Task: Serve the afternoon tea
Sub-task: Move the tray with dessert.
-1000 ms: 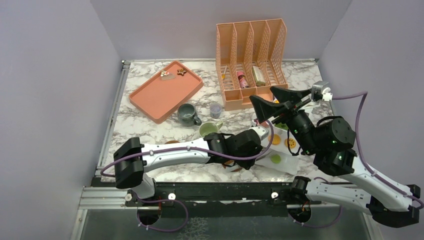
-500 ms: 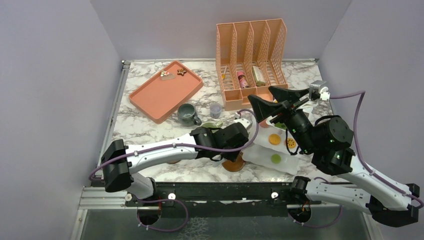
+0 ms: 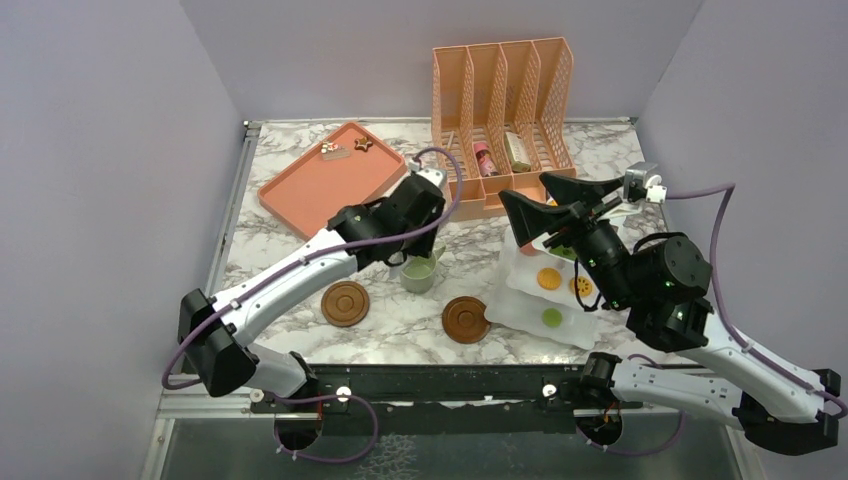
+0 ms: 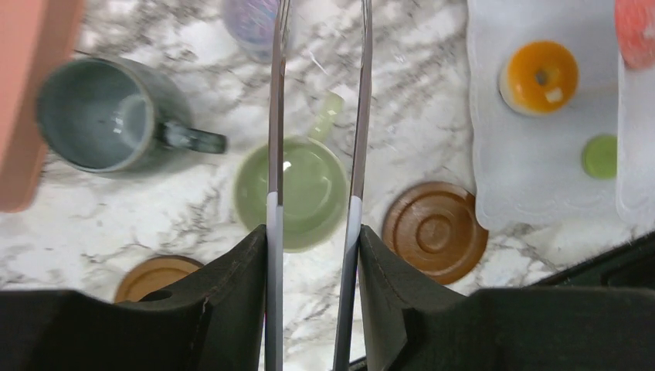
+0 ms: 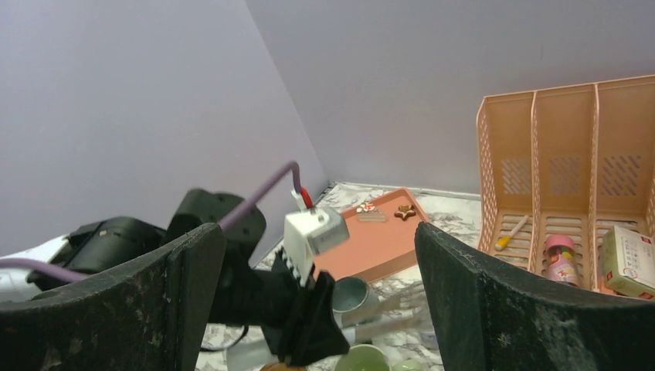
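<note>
Reaching for the treats on the tray seems the step in hand: the left tool (image 4: 318, 31), slightly parted and empty, sweeps over the pale green mug (image 4: 290, 193) on the desk (image 4: 193, 224) near 2 brown coasters (image 4: 435, 232), probably going on to the tray next, while the right tool (image 3: 548, 203) gapes empty.

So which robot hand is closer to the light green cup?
Left. The left gripper passes right over the pale green mug, one finger to each side. The right gripper is raised, well off to the mug's right.

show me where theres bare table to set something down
Free: marble between the left coaster and right coaster, and in front of the tray. Crowded: around the green mug and grey mug, and on the plate.
</note>
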`<state>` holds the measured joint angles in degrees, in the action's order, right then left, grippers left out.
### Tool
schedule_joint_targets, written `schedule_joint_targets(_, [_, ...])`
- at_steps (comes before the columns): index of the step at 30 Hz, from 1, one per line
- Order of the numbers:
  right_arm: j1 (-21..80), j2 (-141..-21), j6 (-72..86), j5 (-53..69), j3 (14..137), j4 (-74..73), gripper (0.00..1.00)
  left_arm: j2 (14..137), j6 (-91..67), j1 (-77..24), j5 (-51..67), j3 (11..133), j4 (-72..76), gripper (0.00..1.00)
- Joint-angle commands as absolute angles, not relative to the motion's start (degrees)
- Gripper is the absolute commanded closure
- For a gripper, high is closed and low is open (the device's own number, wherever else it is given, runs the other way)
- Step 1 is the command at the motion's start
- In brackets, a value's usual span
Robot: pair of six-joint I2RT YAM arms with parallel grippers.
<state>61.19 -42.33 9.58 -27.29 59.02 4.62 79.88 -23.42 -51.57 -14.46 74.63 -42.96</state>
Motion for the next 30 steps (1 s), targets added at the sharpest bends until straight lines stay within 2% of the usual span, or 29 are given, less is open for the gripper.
schedule_joint_targets(1, [61.6,-41.7,10.6,-25.5,58.2,5.8,0.02,80.4,-16.5,-45.2,-19.5,82.0,-44.4,0.57])
schedule_joint_targets(10, [61.6,-41.3,11.3,-24.1,57.5,5.3,0.01,88.1,-9.3,-30.2,-18.1,91.1,-44.9,0.58])
schedule_joint_targets(18, [61.6,-41.4,12.2,-22.7,56.6,5.4,0.01,99.2,-5.6,-17.9,-11.3,99.3,-44.3,0.59])
schedule_joint_targets(30, [61.6,-42.9,13.7,-20.8,57.2,4.6,0.02,112.3,-1.1,-12.7,-7.2,110.6,-42.6,0.6])
